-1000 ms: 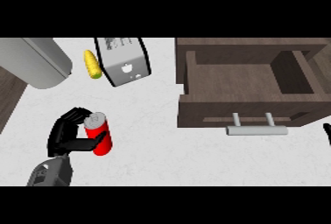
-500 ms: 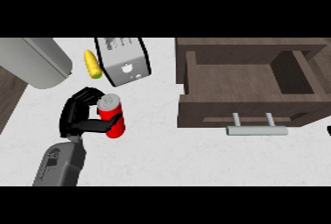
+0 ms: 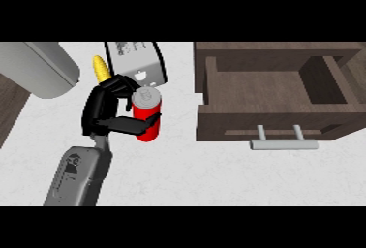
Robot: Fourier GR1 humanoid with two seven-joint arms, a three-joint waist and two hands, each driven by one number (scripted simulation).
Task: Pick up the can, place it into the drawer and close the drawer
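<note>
Left of the drawer (image 3: 271, 92) — robot hand (image 3: 107, 109) clasps can (image 3: 147, 114).

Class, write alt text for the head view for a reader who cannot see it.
The robot's left hand is curled round an upright red can above a white counter. To its right, a brown drawer stands open.

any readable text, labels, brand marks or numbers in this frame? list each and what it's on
No text can be read here.
Grey box behind the can: dark print on its top and a small logo-like mark on its front, too blurred to read.
Left forearm: a dark marking on the grey casing, too small to read.
Red can, held in the left hand: no label visible.
Drawer: no markings visible.
</note>
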